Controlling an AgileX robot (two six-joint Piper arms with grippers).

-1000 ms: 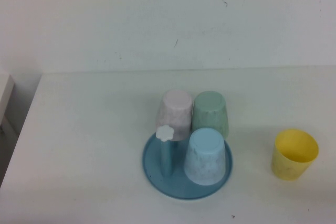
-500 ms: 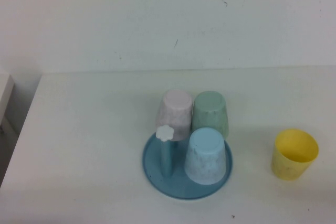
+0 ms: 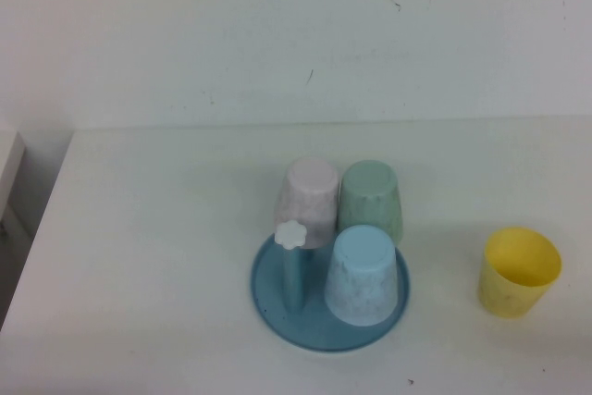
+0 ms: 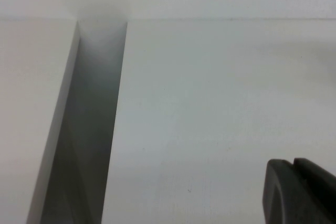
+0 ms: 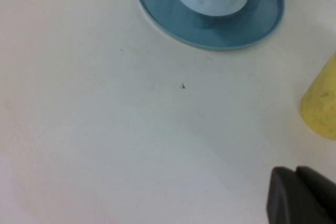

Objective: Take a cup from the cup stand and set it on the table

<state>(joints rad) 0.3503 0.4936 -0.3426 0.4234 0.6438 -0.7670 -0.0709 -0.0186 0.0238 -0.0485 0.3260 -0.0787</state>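
Observation:
The yellow cup (image 3: pixel 520 272) stands upright, mouth up, on the white table (image 3: pixel 148 247) to the right of the cup stand (image 3: pixel 277 314). It also shows in the right wrist view (image 5: pixel 320 103). The teal stand has one bare peg with a white flower cap (image 3: pixel 291 235). Neither arm shows in the high view. My left gripper (image 4: pixel 292 163) is shut and empty over bare table near the table's left edge. My right gripper (image 5: pixel 295 170) is shut and empty above the table, apart from the stand (image 5: pixel 173 17) and the yellow cup.
Three upside-down cups sit on the stand: pale pink (image 3: pixel 310 199), pale green (image 3: pixel 371 197) and light blue (image 3: pixel 366 275). A dark gap (image 4: pixel 89 129) separates the table's left edge from another white surface. A wall rises behind the table.

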